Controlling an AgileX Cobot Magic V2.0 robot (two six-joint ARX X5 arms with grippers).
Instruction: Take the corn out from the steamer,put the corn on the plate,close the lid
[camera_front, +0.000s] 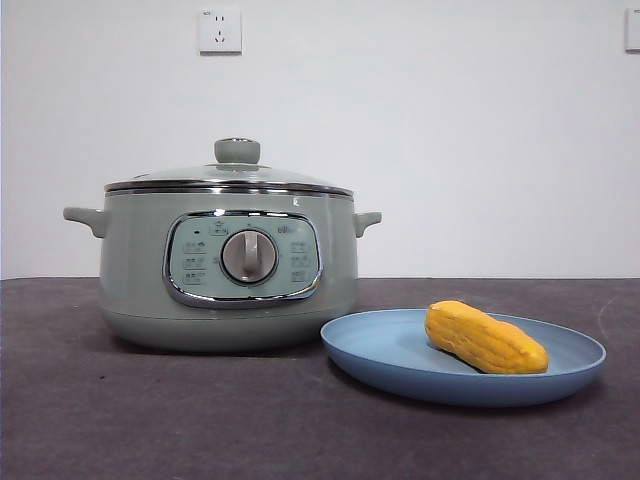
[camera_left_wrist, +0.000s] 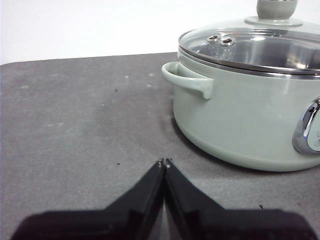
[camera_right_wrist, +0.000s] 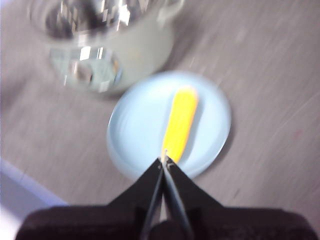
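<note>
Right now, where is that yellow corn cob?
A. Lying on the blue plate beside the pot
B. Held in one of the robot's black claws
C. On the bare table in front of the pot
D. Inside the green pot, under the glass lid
A: the corn lies on the plate, to one side of the steamer, whose lid is on.

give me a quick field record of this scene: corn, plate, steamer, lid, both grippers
corn: lying on the plate, toward its right side
plate: on the table, right of the steamer
steamer: upright on the table
lid: on the steamer, closed
left gripper: shut, empty, low beside the steamer
right gripper: shut, empty, above the plate
</note>
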